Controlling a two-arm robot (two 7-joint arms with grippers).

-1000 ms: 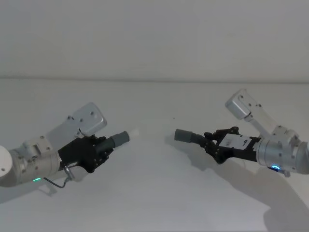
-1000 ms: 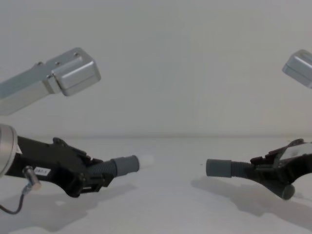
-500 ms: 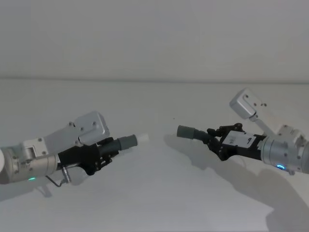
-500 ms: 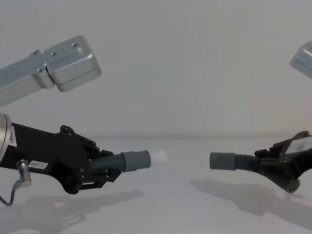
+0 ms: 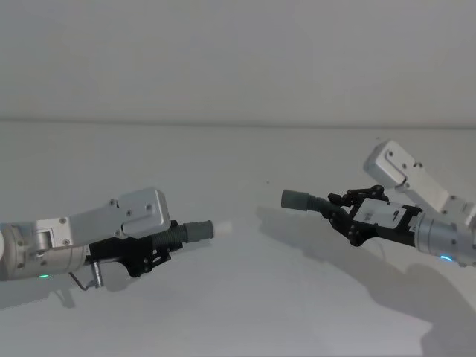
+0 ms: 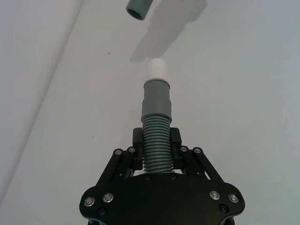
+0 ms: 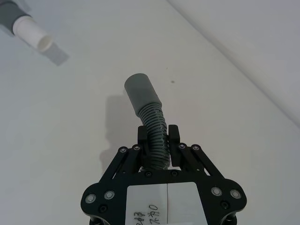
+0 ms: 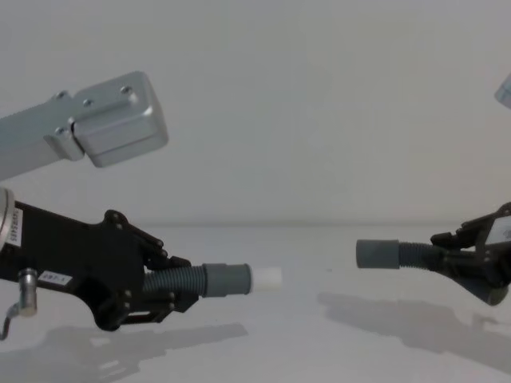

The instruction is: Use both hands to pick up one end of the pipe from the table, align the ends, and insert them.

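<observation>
In the lower left of the head view, the left gripper is closed tight on the ribbed part of one pipe piece. Its smooth cuff and white tip stick out toward the middle of the picture. On the right side, the right gripper is closed tight on the other pipe piece, whose open cuff points left. The two ends face each other with a gap between them, up above the white table.
</observation>
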